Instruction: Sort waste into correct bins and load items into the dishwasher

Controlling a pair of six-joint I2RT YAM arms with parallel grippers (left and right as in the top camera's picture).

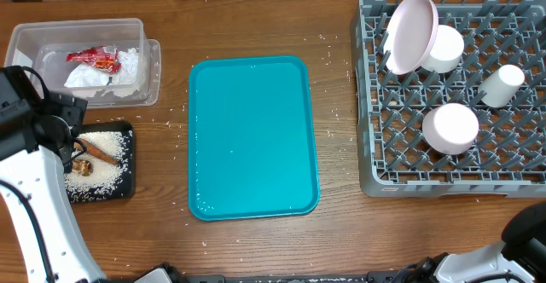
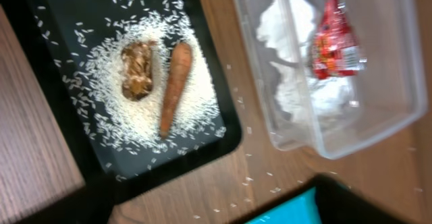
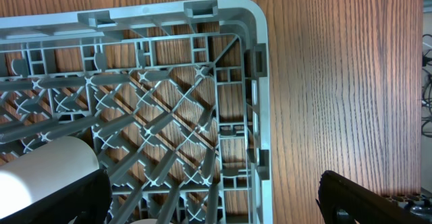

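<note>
Left gripper (image 1: pixel 68 147) hangs over the black tray (image 1: pixel 126 187); the clear tub (image 1: pixel 152 61) behind it holds the napkin (image 1: pixel 119 72) and wrapper (image 1: pixel 94 58), and the dish rack (image 1: pixel 512 147) carries the plate (image 1: pixel 409 31), bowl (image 1: pixel 445 49), cup (image 1: pixel 502 84) and a smaller round dish (image 1: pixel 450 128). Left wrist: its fingers (image 2: pixel 364 204) stand wide, released, nothing between; the carrot stick (image 2: pixel 174 86) lies just beside the brown bit (image 2: pixel 138 69) on rice (image 2: pixel 199 106). Right wrist: the right gripper (image 3: pixel 212 190) gapes empty above the rack's corner.

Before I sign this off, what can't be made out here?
Black tray: overhead, left arm covers its left side.
Round dish: overhead, tilted plate hides one side.
Wrapper print: left wrist, blurred.
White item: right wrist, cut off by frame edge; which dish unclear.
</note>
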